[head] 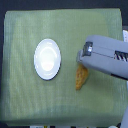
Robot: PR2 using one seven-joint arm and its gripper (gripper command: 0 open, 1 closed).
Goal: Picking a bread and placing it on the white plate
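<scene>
A green cloth (20, 100) covers the table I'm working over. The bread (81, 77) lies well apart from the white plate (48, 59), toward the exterior view's right. I judge it light, soft and crumbly, best pinched mid-length. My gripper (80, 56) covers its upper end; I cannot tell whether the fingers are apart or closed.

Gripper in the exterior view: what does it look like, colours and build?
The gripper is a boxy light-grey shell with rounded edges. A darker grey section with slanted dark slots shows along its body, and a small round metallic part sits near the front. No cables or markings are discernible; the image is blurry.
</scene>
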